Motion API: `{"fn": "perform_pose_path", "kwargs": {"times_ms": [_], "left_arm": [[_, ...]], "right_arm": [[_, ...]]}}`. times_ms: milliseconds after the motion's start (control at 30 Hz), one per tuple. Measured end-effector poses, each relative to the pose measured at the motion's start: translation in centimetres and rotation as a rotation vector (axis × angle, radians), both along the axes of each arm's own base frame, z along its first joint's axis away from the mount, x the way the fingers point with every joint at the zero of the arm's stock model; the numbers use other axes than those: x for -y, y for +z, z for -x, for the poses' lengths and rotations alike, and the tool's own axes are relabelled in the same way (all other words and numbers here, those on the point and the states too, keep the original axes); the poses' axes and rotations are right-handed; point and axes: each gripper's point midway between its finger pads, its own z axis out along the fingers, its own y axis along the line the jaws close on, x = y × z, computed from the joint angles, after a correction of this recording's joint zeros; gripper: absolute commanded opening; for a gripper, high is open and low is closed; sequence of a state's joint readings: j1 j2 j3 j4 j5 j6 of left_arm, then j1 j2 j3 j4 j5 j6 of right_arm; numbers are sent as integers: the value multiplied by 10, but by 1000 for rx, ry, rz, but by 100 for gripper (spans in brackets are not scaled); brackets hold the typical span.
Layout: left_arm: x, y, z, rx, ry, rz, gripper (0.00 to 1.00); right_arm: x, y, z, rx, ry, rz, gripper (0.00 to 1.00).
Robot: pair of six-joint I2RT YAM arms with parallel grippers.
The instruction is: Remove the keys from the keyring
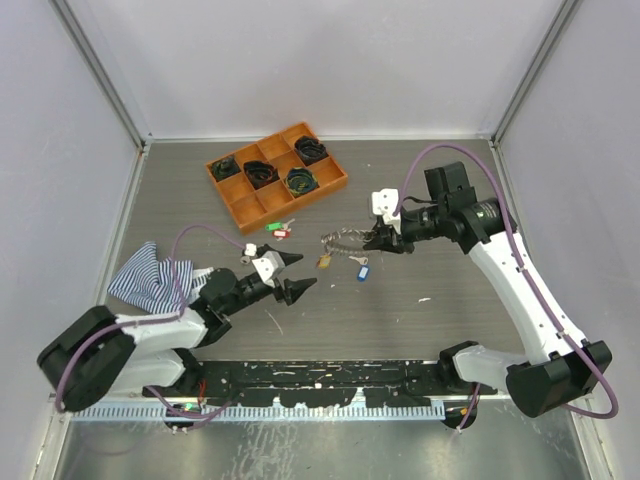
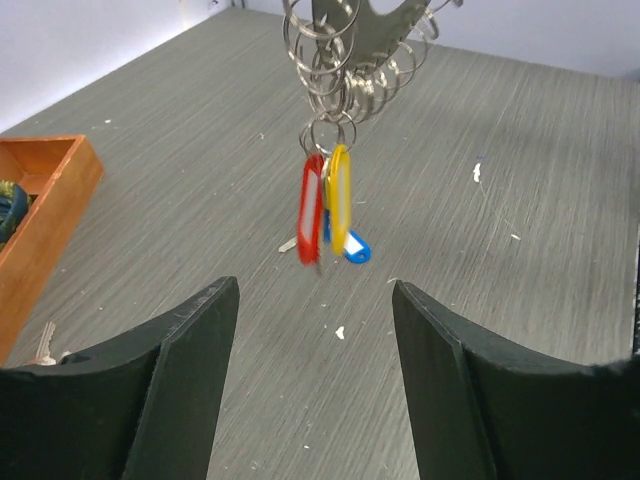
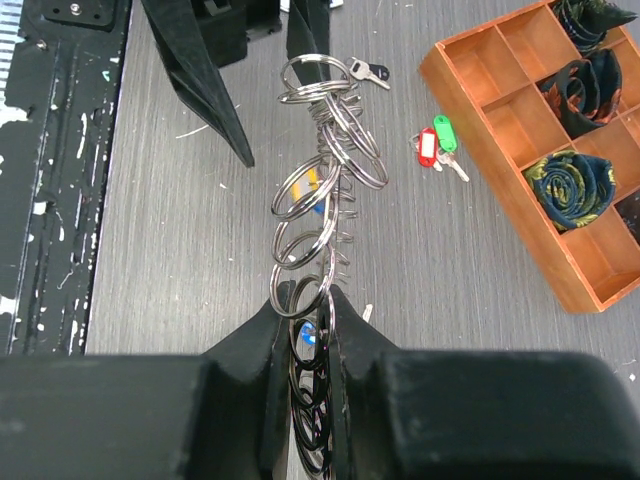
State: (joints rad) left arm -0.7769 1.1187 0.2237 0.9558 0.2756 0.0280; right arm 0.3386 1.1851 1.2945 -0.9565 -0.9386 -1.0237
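We see bright, even, diffuse light with only faint, soft shadows. In the left wrist view the dangling keys point(image 2: 314, 205) smear with motion blur.

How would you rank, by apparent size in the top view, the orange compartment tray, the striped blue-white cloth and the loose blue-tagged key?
1. orange compartment tray
2. striped blue-white cloth, partly hidden
3. blue-tagged key
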Motion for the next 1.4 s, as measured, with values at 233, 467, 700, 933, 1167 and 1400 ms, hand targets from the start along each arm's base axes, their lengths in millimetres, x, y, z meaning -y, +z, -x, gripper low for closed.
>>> {"fn": "perform_pose_path", "kwargs": {"times_ms": [233, 467, 700, 933, 1167, 1400], "left_arm": [[18, -22, -9, 9, -35, 5, 69], [45, -5, -3, 46, -91, 59, 71], [54, 3, -12, 60, -54, 86, 58], [56, -4, -31, 34, 23, 82, 48], [51, -3, -39, 32, 78, 86, 37], [41, -1, -40, 38, 113, 90, 32]], "right_arm": [[3, 0, 3, -11, 8, -9, 1], [4, 1, 3, -22, 8, -20, 1], [4, 1, 3, -23, 7, -22, 1], [4, 1, 3, -25, 6, -22, 1], [4, 1, 3, -25, 5, -22, 1], [4, 1, 3, -25, 5, -22, 1]]}}
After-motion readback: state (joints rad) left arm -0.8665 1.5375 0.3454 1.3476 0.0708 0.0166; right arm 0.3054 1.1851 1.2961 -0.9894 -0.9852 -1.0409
